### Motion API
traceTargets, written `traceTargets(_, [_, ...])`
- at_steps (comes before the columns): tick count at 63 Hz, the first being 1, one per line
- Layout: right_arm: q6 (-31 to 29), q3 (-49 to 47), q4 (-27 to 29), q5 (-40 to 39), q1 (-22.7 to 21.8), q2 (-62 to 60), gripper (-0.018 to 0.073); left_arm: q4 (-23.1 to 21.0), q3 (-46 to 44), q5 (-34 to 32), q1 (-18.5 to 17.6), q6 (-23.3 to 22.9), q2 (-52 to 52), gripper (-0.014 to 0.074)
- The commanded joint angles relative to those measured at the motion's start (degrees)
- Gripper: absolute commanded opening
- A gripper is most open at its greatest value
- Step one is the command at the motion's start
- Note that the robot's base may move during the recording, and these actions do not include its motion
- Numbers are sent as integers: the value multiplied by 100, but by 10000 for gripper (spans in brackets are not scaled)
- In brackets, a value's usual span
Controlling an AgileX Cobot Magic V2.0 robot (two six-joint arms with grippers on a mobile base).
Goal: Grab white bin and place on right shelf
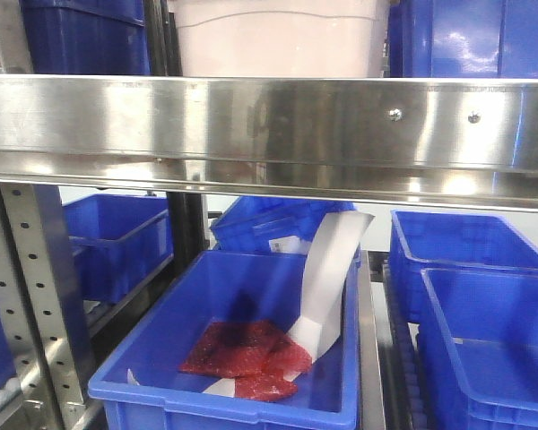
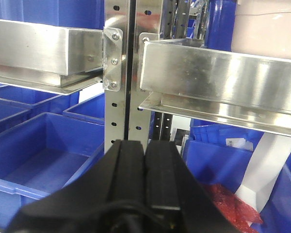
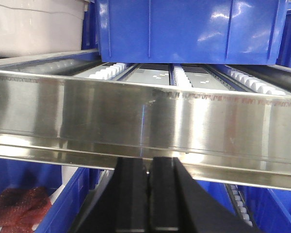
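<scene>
Left gripper (image 2: 144, 187): the two black fingers are pressed together with only a thin seam between them, and they hold nothing. It points at the grey perforated upright (image 2: 117, 73) where two steel shelves meet.

Right gripper (image 3: 148, 196): the fingers are also together and empty. It is low in its wrist view, just under the front rail of the shelf.

Right shelf (image 1: 269, 125): a shiny stainless-steel rail runs across the whole front view, with two screws (image 1: 394, 114) on its right part. In the right wrist view, white roller tracks (image 3: 106, 72) are seen on top of this shelf behind the rail.

White bin (image 1: 278, 36): the pale pinkish-white tub stands on the right shelf, behind the rail, about in the middle of the front view. Only its lower part is visible; the top is cut by the picture edge. No gripper touches it.

Neighbours on the shelf: a blue crate (image 1: 471, 36) stands to the right of the white bin and a darker blue crate (image 1: 85, 36) to its left.

Below the shelf: an open blue crate (image 1: 229, 358) holds red mesh-like packets (image 1: 247, 354) and a bent white strip (image 1: 327, 278) that leans against the crate wall. More open blue crates (image 1: 484, 331) are at the right, and one more (image 1: 117, 242) is at the left, behind the uprights.
</scene>
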Motion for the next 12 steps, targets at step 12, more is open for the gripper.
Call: traceTargets(12, [-42, 4, -68, -523, 1, -107, 68, -53, -4, -465, -2, -51, -66, -118])
